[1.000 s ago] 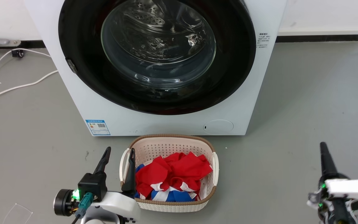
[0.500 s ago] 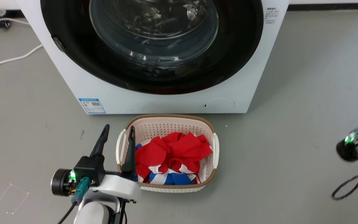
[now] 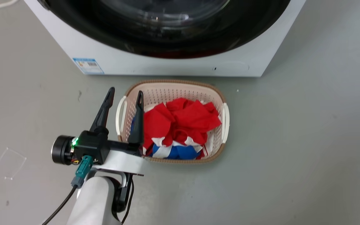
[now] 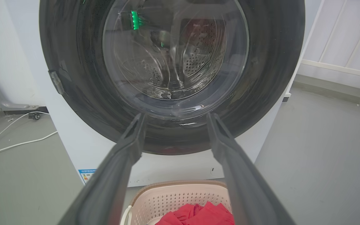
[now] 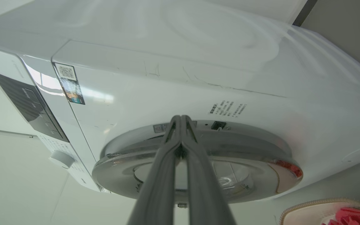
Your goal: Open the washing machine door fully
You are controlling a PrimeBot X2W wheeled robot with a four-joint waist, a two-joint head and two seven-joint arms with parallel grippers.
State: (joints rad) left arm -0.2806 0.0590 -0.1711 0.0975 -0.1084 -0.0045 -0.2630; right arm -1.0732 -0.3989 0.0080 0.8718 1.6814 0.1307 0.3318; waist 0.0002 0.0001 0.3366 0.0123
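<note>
My left end effector (image 3: 126, 91) hovers with its two dark fingers spread apart and nothing between them. In the head view, one finger lies across the left side of the laundry basket (image 3: 221, 95) and the other is just outside it. The cream basket sits on the grey floor (image 3: 308, 140) right in front of the washing machine (image 3: 167, 67), with red, white and blue clothes (image 3: 183, 120) heaped inside. Through the left wrist camera the fingers frame the lower part of the washing machine door (image 4: 73, 68). Its glossy black ring stands slightly ajar from the white front, and the steel drum shows through the glass bowl. My right end effector (image 5: 180, 118) has its fingers pressed together and empty. Their tips line up with the door's rim, seen edge-on, but I cannot tell whether they touch it.
</note>
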